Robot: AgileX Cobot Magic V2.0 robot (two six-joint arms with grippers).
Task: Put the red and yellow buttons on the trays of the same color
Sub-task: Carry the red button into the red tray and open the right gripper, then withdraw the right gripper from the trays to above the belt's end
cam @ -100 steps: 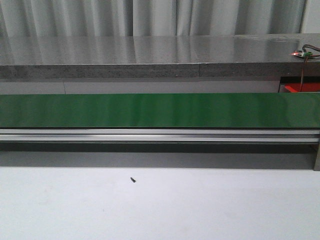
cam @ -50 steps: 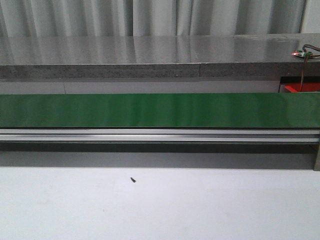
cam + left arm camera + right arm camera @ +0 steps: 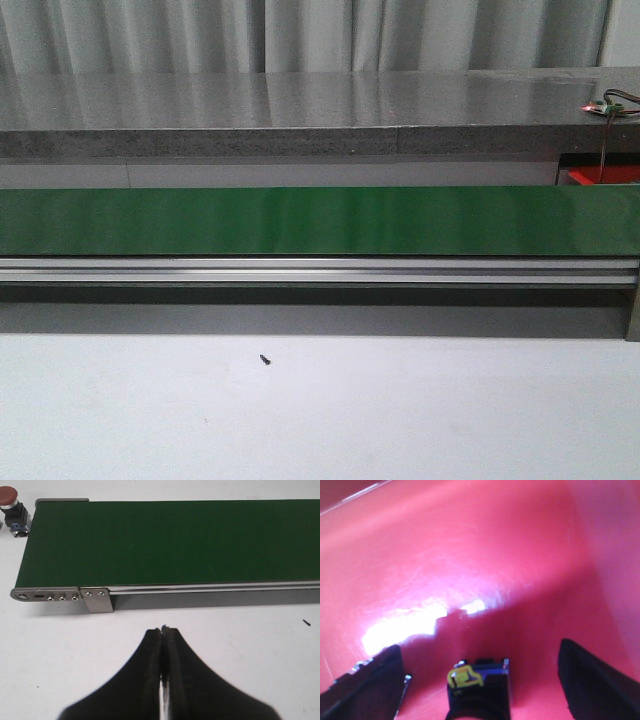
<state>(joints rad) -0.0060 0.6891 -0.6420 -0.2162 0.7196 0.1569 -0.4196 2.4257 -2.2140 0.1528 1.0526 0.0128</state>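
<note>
Belt bare in front, one button beside its end, one in the red tray.

Front view: green conveyor belt [image 3: 320,220] carries nothing. Left wrist view: left gripper [image 3: 163,630] pressed closed, empty, near the belt; a red button [image 3: 11,502] sits beside the belt's end. Right wrist view: right gripper [image 3: 480,680] spread wide over the red tray [image 3: 470,545], a button [image 3: 479,690], seemingly released, between its fingers.

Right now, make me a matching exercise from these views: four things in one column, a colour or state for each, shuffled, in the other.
Things:
1. left gripper
2. right gripper
3. conveyor belt
4. tray

States:
A. red, glossy
B. open, a button between its fingers
C. shut, empty
D. green, nothing on it

Pairs: 1-C, 2-B, 3-D, 4-A
</note>
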